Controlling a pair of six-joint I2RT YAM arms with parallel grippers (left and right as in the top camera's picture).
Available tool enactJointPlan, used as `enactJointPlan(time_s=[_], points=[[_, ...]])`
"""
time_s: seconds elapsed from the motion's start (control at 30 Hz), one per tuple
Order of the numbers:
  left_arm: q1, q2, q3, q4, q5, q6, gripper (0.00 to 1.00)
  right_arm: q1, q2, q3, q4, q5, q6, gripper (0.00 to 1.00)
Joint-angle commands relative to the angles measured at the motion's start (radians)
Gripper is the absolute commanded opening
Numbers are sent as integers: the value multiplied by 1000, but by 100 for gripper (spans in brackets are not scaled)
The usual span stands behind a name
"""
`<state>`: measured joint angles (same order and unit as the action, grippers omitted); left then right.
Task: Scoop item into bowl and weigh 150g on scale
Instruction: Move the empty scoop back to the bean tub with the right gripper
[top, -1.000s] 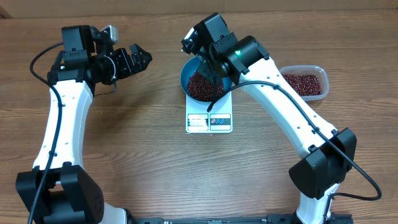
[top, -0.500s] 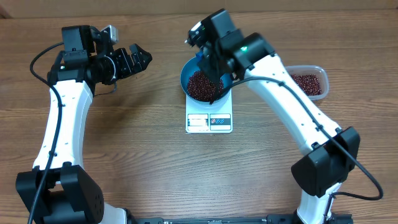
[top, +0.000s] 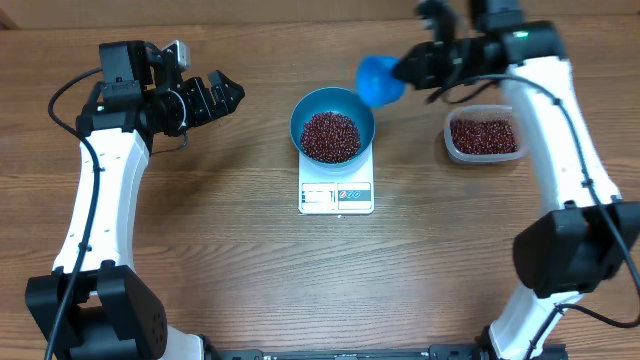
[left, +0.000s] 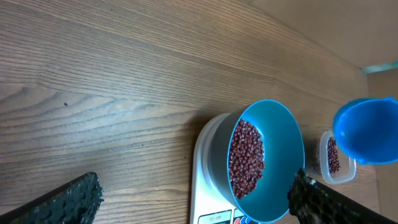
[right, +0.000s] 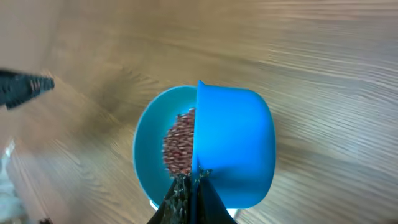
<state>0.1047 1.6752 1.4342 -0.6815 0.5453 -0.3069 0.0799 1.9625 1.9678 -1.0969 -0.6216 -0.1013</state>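
Beans (top: 330, 136) fill the bowl (top: 304, 117); my right wrist view shows the right gripper (right: 189, 185) pinching the scoop (right: 233, 146); left gripper (top: 224, 95) gapes, empty.

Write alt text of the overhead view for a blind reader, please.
A round, bright blue bowl of small dark red-brown beans sits on a white square scale on a wooden table. The right gripper, shut on a small blue scoop, holds it between the bowl and a clear plastic tub of beans; the left gripper is open and empty.
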Motion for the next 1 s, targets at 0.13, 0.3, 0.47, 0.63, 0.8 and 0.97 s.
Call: enactJointPlan(time_s=[0.13,0.3,0.47,0.63,0.8,0.97], points=[[0,-21,21,1,-6,12,100,-176,-53,29,-100,126,11,4],[0,-21,21,1,-6,12,100,-216,-52,29,-174,393,12,4],[0,-21,21,1,-6,12,100,-220,-51,28,-224,557,12,4],[0,-21,21,1,-6,12,99,-220,-43,9,-230,678,12,4],[0,-21,21,1,-6,12,99,-220,-35,-57,-217,733,13,4],[0,-21,21,1,-6,12,99,-219,-34,-148,-161,733,13,4]])
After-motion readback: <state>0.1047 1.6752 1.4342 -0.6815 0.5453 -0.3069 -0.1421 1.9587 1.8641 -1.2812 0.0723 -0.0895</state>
